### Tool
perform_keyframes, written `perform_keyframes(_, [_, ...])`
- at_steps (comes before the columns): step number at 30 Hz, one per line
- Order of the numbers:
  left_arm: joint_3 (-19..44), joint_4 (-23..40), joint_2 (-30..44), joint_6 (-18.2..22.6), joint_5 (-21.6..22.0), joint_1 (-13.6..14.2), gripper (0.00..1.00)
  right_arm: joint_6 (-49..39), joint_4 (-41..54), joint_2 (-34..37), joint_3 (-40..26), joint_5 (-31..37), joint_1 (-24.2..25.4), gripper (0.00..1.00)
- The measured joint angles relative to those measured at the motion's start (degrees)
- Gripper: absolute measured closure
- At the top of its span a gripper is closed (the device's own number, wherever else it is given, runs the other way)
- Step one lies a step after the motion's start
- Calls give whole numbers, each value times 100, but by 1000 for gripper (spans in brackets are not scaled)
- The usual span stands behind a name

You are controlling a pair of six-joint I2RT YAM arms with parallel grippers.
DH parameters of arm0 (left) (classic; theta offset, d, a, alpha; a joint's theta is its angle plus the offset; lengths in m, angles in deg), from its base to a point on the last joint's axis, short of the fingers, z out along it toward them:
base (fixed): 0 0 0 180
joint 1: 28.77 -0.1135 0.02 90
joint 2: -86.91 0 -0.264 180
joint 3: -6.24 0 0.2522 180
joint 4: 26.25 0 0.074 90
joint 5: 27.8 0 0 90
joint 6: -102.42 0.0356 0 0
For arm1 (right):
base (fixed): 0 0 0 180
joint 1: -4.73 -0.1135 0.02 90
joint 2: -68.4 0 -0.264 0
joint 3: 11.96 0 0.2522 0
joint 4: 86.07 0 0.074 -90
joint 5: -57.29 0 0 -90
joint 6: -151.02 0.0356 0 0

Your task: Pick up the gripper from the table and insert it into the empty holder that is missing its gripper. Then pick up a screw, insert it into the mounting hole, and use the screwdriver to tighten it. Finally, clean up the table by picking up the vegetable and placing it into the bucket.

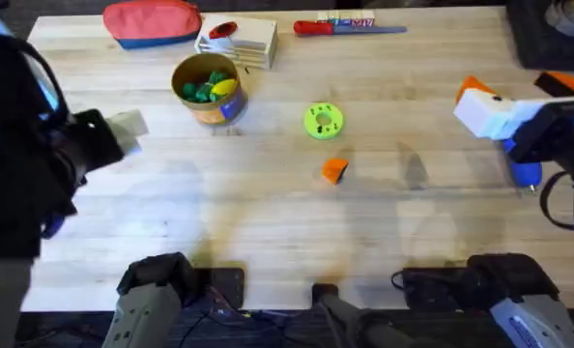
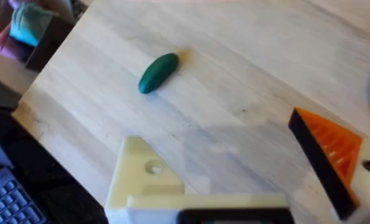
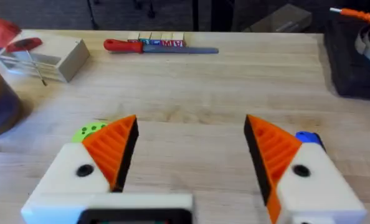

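We see a small orange piece (image 1: 334, 170) lying on the counter (image 1: 268, 222) near the middle, just nearer than a lime-green disc (image 1: 323, 121). The bucket (image 1: 208, 89) stands far left of centre, beside a red pouch (image 1: 152, 23). Our right tool (image 3: 188, 155) is spread wide and holds nothing. Our left tool (image 2: 247, 174), one white holder (image 2: 141, 177) bare of its pad, hangs over the vegetable (image 2: 158, 72); it is spread wide.
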Motion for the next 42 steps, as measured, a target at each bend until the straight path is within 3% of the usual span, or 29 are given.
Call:
perform_keyframes(5, [103,-264,595,-11,3,-1216,15,0,44,56,-77,0,0,10])
perform_keyframes(8, [113,-309,810,-11,21,-1764,16,0,61,55,-77,-2,0,10])
perform_keyframes(11, [113,-309,1020,-14,14,-2088,15,0,61,56,-77,0,0,10])
perform_keyframes(14, [113,-397,1189,-28,-125,-2171,41,-4,59,56,-77,0,0,10])
perform_keyframes(19, [113,-543,1207,-51,-421,-2149,838,-21,40,53,-77,0,0,10])
perform_keyframes(20, [113,-541,1187,-40,-457,-2109,950,-22,42,56,-77,0,0,9])
perform_keyframes(21, [113,-538,1155,-34,-521,-2027,938,-22,42,56,-77,0,0,10])
perform_keyframes(23, [113,-501,1007,-49,-708,-1670,619,-22,41,54,-77,0,0,10])
perform_keyframes(26, [113,-226,601,-4,-1000,-717,125,-22,39,56,-77,0,0,10])
perform_keyframes(27, [113,-126,479,-5,-1091,-426,51,-22,42,53,-77,0,0,10])
perform_keyframes(31, [113,184,-98,43,-1747,1064,13,-22,50,56,-77,0,0,10])
perform_keyframes(36, [115,-255,-541,50,-2567,2790,13,-22,55,56,-77,0,0,10])
perform_keyframes(39, [118,-610,-562,62,-2806,3626,13,-22,55,56,-77,0,0,10])
perform_keyframes(42, [118,-1158,-549,63,-3002,4197,13,-22,56,54,-77,0,0,10])
